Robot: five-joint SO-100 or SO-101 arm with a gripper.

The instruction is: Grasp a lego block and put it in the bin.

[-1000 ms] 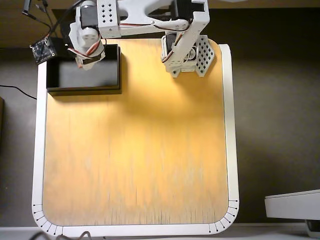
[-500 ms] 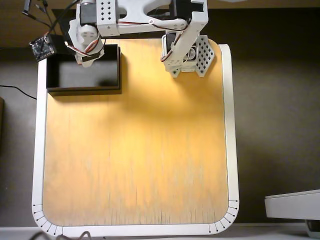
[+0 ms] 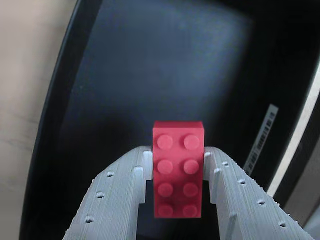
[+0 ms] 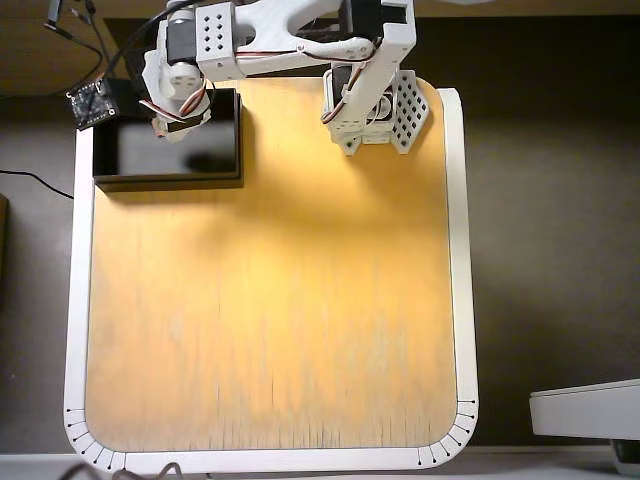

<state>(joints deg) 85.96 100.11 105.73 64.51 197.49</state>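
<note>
Grey fingers [image 3: 120, 195] of the gripper [image 3: 177, 155] clamp the brick [image 3: 177, 170], its long axis running six to twelve, directly above the bin [image 3: 150, 70] floor.

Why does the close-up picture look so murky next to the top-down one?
Wrist view: the red lego block is fairly sharp, but the bin behind is blurred, with a hazy sheen. Overhead view: warm glare brightens the table centre; the bin stays dark.

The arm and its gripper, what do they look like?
The arm is white printed plastic with black motor blocks, thin red and dark wires, and perforated plates. The gripper has two pale grey, ridged fingers dotted with small round holes.
</note>
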